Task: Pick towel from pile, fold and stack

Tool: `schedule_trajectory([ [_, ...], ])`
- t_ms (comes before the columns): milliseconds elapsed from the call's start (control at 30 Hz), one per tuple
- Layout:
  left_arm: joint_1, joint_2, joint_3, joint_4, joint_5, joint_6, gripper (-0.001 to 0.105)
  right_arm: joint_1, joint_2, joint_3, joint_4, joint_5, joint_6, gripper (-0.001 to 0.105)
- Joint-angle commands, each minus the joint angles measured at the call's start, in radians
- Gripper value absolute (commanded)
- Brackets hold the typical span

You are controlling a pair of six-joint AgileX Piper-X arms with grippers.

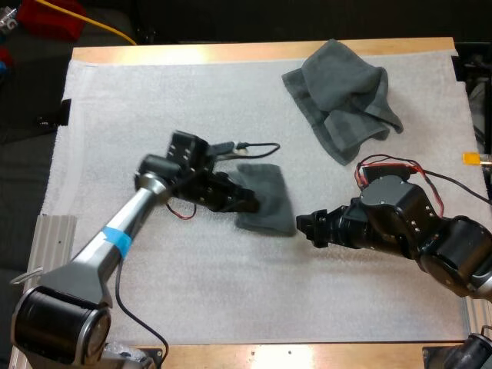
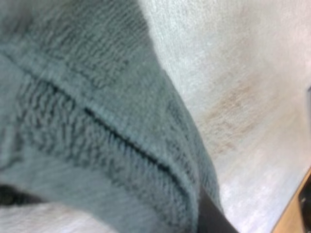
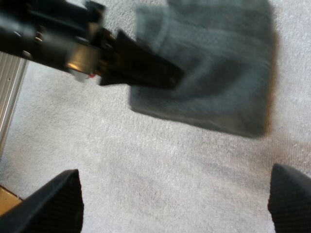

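Note:
A small folded dark grey-green towel [image 1: 270, 192] [image 3: 218, 73] is held up above the white mat near the middle. My left gripper [image 1: 252, 203] reaches in at its left edge and is shut on it. Up close, the towel's terry fabric [image 2: 97, 121] presses against one black finger [image 2: 210, 216]. My right gripper [image 1: 302, 225] [image 3: 173, 182] hovers just right of the towel's near right corner, open with nothing between its fingers, clear of the cloth. From the right wrist, my left gripper [image 3: 146, 70] is seen at the towel's edge. A crumpled towel [image 1: 342, 96] lies at the back right.
The white mat [image 1: 192, 92] covers most of the wooden table [image 1: 231, 52]. Bare mat stretches along the left, front and far left. A metal rail [image 1: 52, 234] runs along the table's left edge near the left arm's base.

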Motion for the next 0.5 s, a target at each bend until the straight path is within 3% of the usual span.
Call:
schedule_trajectory([
  [0,0.025,-0.012,-0.034,0.154,-0.032,0.126,0.0,0.001,-0.012,-0.008,-0.007,-0.006,0.0,0.076],
  [100,0.073,-0.012,-0.075,0.265,-0.101,0.214,0.0,0.001,-0.012,-0.008,-0.007,-0.011,0.0,0.076],
  [133,0.112,-0.012,-0.1,0.335,-0.169,0.268,0.0,0.001,-0.012,-0.008,-0.009,-0.026,0.0,0.076],
  [300,0.179,-0.012,-0.111,0.386,-0.27,0.297,0.0,0.001,-0.012,-0.008,-0.009,-0.029,0.0,0.076],
  [367,0.214,-0.012,-0.111,0.41,-0.375,0.314,0.0,0.001,-0.012,-0.008,-0.009,-0.051,0.0,0.076],
  [467,0.24,-0.012,-0.111,0.417,-0.446,0.32,0.0,0.001,-0.012,-0.008,-0.009,-0.052,-0.003,0.076],
])
